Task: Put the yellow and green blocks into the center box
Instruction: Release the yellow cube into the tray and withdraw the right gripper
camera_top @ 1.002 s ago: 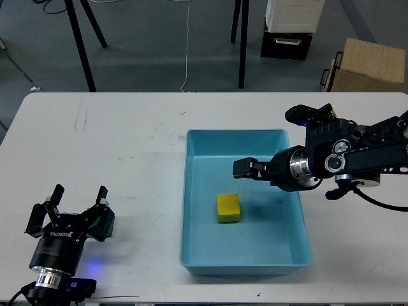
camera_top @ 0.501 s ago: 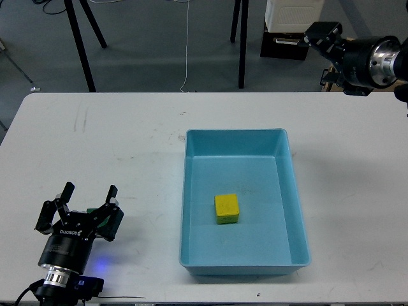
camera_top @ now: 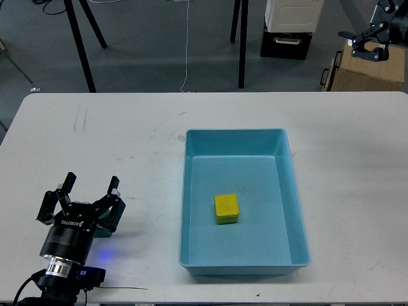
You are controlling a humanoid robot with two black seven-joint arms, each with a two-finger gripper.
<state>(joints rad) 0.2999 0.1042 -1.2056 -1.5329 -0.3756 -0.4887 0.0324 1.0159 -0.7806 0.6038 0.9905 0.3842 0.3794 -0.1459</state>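
Observation:
A yellow block [camera_top: 227,208] lies inside the light blue box [camera_top: 236,133] at the table's centre. My left gripper [camera_top: 84,199] is open at the table's front left corner, fingers spread and pointing away from me. A green block [camera_top: 104,230] shows only as a small sliver beside the gripper's right finger; the rest is hidden under the gripper. My right gripper [camera_top: 366,46] is raised at the top right edge of the view, beyond the table. It is small and dark, but its fingers can be told apart. Nothing shows in it.
Beyond the table's far edge stand a wooden cabinet [camera_top: 376,71], a black-and-white case [camera_top: 290,29] and black stand legs [camera_top: 241,44] on the grey floor. The white table [camera_top: 115,140] spans the whole width.
My right arm has lifted out of the blue box and swung away to the top right. My left gripper has shifted a little to the right over the green block.

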